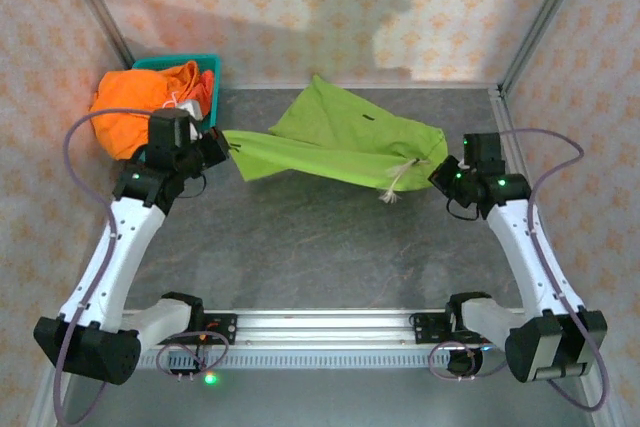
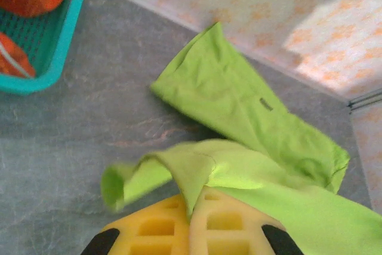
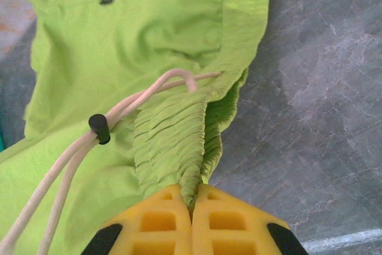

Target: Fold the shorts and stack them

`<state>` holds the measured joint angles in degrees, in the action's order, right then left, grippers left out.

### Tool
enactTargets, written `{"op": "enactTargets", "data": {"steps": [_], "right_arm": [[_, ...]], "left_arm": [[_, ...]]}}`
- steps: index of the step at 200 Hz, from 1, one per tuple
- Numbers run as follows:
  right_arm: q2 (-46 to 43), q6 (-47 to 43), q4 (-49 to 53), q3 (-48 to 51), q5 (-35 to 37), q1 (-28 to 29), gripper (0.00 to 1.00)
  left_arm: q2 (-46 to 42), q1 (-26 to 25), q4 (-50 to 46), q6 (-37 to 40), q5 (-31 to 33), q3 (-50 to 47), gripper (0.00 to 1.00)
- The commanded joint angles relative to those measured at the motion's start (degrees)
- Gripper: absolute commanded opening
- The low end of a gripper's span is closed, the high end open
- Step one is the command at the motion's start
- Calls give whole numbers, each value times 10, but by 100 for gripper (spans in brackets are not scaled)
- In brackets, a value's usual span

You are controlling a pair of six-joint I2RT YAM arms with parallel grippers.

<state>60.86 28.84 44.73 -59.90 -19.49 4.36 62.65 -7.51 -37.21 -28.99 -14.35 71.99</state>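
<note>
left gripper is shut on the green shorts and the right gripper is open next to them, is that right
No: the right gripper is shut too, pinching the green shorts by their gathered waistband, as the right wrist view shows. The left gripper is shut on them as stated.

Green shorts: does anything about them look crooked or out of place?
Yes. The lime green shorts are not flat: pinched between the left gripper and the right gripper, they are creased, with one leg sticking out toward the back wall. The white drawstring dangles loose near the right gripper.
</note>
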Motion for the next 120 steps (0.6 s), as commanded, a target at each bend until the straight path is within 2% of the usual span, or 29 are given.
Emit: {"op": "enactTargets", "data": {"steps": [1,46,120], "right_arm": [[-18,-23,63,-39,-8,1,0],[-38,-29,94,-69,-22,1,0],[-5,-27,56,-68,-5,0,0]], "left_arm": [[1,-2,-66,29,24,61,0],[11,-3,-100,37,5,151,0],[53,-3,-84,36,-1,171,0]]}}
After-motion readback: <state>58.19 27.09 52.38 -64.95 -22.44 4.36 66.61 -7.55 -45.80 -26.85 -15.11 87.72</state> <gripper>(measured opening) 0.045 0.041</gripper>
